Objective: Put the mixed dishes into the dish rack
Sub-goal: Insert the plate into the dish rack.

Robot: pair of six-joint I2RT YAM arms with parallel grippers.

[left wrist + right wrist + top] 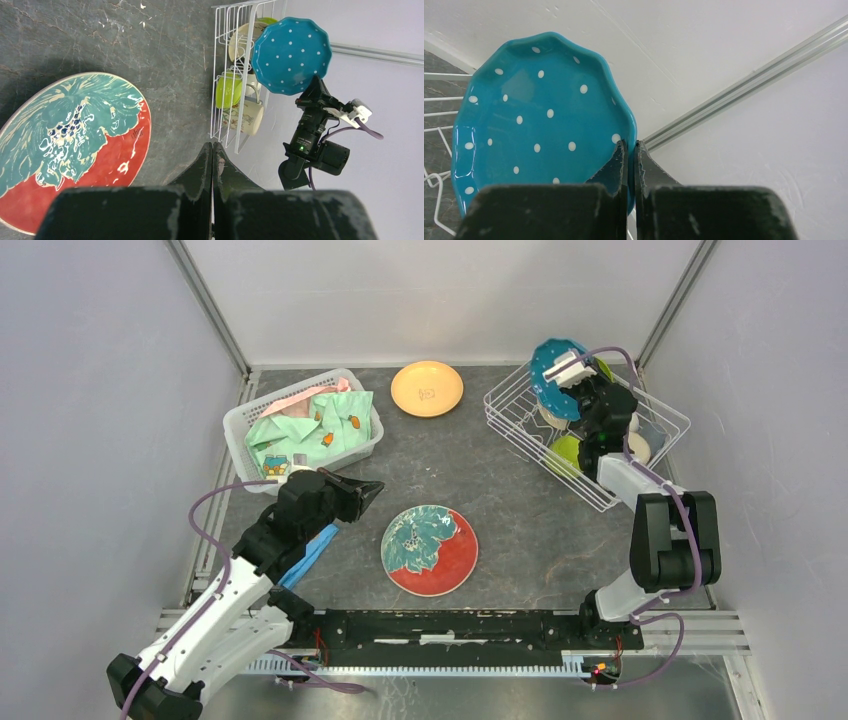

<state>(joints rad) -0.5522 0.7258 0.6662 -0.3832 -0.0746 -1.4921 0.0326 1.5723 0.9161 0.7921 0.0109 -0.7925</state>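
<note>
My right gripper [572, 388] is shut on the rim of the blue white-dotted plate [548, 360], holding it on edge above the far corner of the white wire dish rack [530, 445]. The right wrist view shows the fingers clamping the plate [539, 120] at its rim, with the gripper [629, 146] shut on it. The rack [218, 60] holds a lime-green dish [229, 90], a cream plate [240, 42] and a beige mug [245, 116]. A red and teal plate [430, 550] lies flat on the table; an orange plate [427, 388] lies at the back. My left gripper [378, 490] [212, 146] is shut and empty, left of the red plate [65, 150].
A white plastic basket of clothes [300, 430] stands at the back left. A folded blue cloth [310, 550] lies under my left arm. Enclosure walls close in the back and both sides.
</note>
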